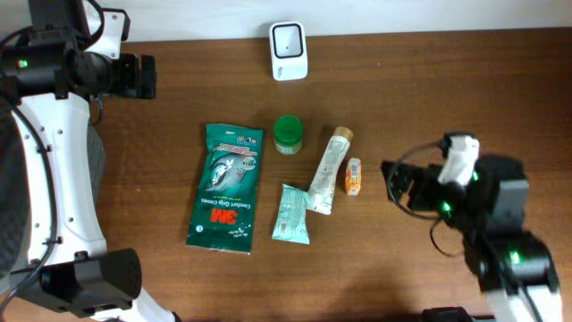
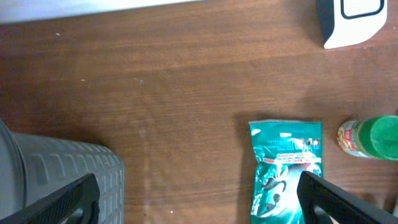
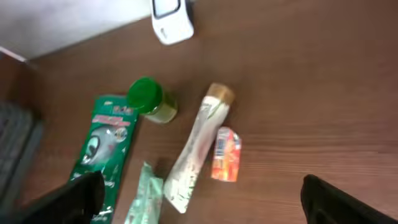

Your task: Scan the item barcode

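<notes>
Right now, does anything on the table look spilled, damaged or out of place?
Nothing stands out. The 3M gloves pack, green-capped jar, tube, orange sachet and pale green sachet lie loosely grouped below the white scanner, all intact, with nothing spilled. The tube's flat end touches or overlaps the pale green sachet.

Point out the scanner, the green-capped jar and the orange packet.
scanner (image 1: 289, 52), overhead view, centre of its face.
green-capped jar (image 1: 288, 131), overhead view, on its lid.
orange packet (image 3: 226, 154), right wrist view, its middle.
</notes>
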Robot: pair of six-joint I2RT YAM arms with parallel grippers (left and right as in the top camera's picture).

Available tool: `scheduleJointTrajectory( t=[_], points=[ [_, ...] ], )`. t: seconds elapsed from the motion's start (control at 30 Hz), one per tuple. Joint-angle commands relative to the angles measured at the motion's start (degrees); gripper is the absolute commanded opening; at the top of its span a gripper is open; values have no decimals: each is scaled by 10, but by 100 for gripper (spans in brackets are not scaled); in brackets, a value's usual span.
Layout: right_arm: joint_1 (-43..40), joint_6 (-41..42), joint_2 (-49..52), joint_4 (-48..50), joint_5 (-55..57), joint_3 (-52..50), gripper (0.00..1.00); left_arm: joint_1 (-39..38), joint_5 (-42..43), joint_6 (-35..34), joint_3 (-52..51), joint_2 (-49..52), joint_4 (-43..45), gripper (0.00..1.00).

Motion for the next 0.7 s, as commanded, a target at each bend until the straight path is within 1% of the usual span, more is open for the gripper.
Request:
scheduleJointTrajectory(
  t=[0.0, 0.03, 0.1, 0.13, 0.17, 0.2, 0.23, 0.3, 0.33, 0.37, 0.4, 0.43, 0.47, 0.53, 0.57, 0.63, 0.67],
  points=[
    [-3, -4, 112, 25, -65, 16, 99, 4, 6, 11, 2, -3, 1, 99],
    [2, -11, 148, 45, -62, 16, 93, 4, 6, 11, 2, -3, 1, 99],
    [27, -15, 246, 100, -61, 16, 87, 4, 6, 11, 2, -3, 1, 99],
    [41, -14, 300, 125, -60, 16, 76, 4, 6, 11, 2, -3, 1, 99],
    [47, -6, 356, 143, -59, 16, 73, 4, 6, 11, 2, -3, 1, 99],
    [47, -6, 389, 153, -59, 16, 73, 4, 6, 11, 2, -3, 1, 99],
    [48, -6, 426, 163, -59, 16, 69, 4, 6, 11, 2, -3, 1, 99],
    [66, -6, 470, 181, -30, 16, 68, 4, 6, 11, 2, -3, 1, 99],
    [80, -6, 478, 180, -4, 16, 52, 4, 6, 11, 2, -3, 1, 99],
    [82, -5, 477, 178, 0, 16, 39, 4, 6, 11, 2, -3, 1, 99],
    [82, 3, 471, 174, 5, 20, 20, 4, 6, 11, 2, -3, 1, 99],
    [82, 9, 457, 138, 28, 38, 4, 4, 6, 11, 2, -3, 1, 99],
    [85, 9, 444, 97, 52, 62, 4, 4, 6, 11, 2, -3, 1, 99],
    [103, 9, 425, -7, 166, 128, 4, 4, 6, 11, 2, -3, 1, 99],
    [125, 8, 425, -61, 266, 161, 4, 4, 6, 11, 2, -3, 1, 99],
    [188, -4, 437, -96, 444, 169, 4, 4, 6, 11, 2, -3, 1, 99],
    [214, -4, 466, -113, 512, 169, 5, 4, 6, 11, 2, -3, 1, 99]
  ],
)
